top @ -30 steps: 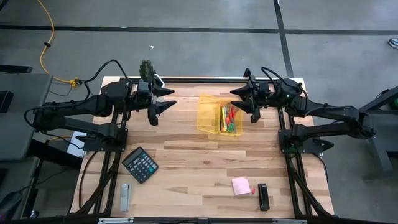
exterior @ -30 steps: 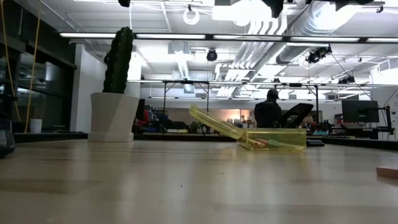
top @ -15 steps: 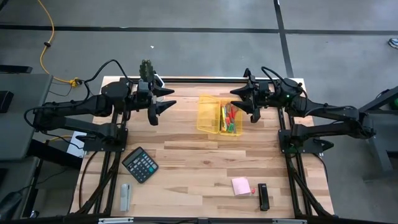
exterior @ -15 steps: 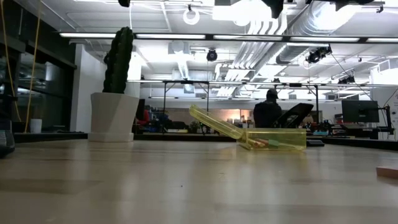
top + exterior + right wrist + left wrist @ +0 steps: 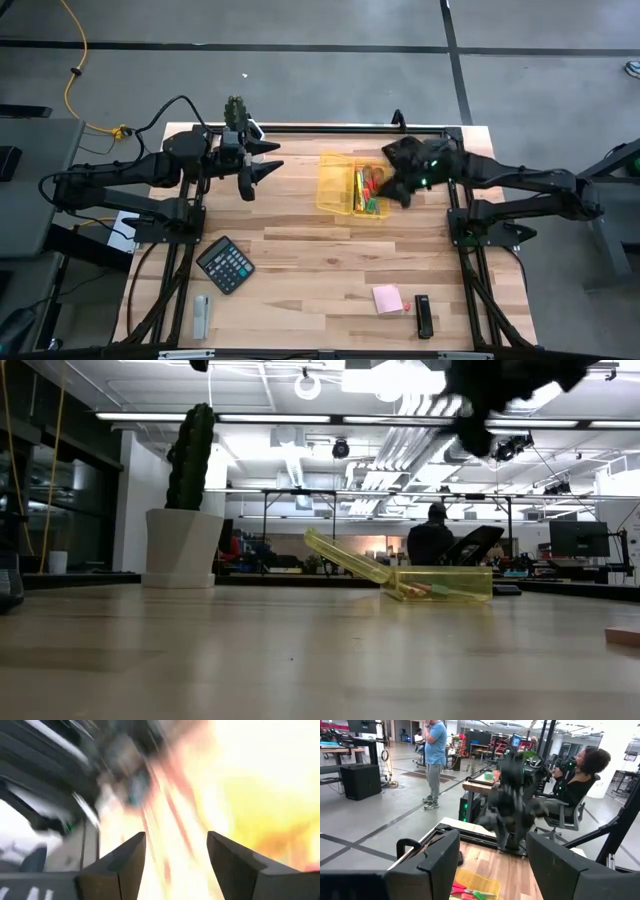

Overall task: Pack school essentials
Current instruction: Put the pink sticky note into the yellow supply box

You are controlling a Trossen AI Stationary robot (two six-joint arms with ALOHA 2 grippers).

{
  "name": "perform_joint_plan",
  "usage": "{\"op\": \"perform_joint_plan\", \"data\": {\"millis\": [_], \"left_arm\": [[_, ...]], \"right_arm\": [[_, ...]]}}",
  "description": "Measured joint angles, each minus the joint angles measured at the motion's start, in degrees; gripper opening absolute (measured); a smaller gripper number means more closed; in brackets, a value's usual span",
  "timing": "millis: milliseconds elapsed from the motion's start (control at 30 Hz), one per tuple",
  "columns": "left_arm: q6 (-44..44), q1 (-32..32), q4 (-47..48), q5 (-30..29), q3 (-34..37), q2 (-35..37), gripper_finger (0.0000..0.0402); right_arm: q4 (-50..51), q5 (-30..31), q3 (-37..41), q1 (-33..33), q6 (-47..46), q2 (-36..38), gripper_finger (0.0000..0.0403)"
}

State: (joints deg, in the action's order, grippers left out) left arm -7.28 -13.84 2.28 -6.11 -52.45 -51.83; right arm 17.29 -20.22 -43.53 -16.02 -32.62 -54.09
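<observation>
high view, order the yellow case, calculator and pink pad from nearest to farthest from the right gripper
From the right gripper:
1. Yellow case, right beside it at the table's far side.
2. Pink pad, near edge, right side.
3. Calculator, across on the left.

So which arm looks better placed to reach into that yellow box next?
The right. Its gripper hangs at the yellow box's right edge, fingers open, beside the scissors inside. The left gripper waits well off to the box's left, also open.
</observation>
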Motion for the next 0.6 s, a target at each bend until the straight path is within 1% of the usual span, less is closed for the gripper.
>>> {"op": "perform_joint_plan", "data": {"millis": [67,133,200,267,367,467,533,600], "left_arm": [[0.01,-0.01,0.01,-0.14,0.00,0.00,0.0216],[0.01,-0.01,0.02,-0.40,0.00,0.00,0.0216],[0.17,-0.01,0.02,-0.73,0.00,0.00,0.0216],[1.29,-0.01,0.04,-0.83,0.00,0.00,0.0216],[2.68,0.00,0.04,-0.83,-0.02,0.00,0.0216],[3.01,0.01,0.04,-0.88,-0.02,0.00,0.0216],[3.01,0.00,0.04,-1.41,-0.02,0.00,0.0216],[3.01,0.01,0.04,-2.03,-0.02,0.00,0.0216]], "right_arm": [[11.76,-0.33,0.10,2.54,-4.68,-0.49,0.0204],[21.28,-0.27,1.12,6.26,-9.11,-0.73,0.0204],[26.90,-0.40,3.29,10.90,-14.19,-0.69,0.0204],[28.44,-0.40,6.17,15.99,-20.88,-0.56,0.0204],[25.21,-0.58,11.15,23.80,-32.16,-0.63,0.0204],[15.57,0.12,15.49,30.56,-41.90,-0.63,0.0204],[7.85,2.89,17.43,34.16,-47.51,-0.85,0.0204],[3.09,5.94,17.97,37.11,-50.85,-1.81,0.0204]]}}
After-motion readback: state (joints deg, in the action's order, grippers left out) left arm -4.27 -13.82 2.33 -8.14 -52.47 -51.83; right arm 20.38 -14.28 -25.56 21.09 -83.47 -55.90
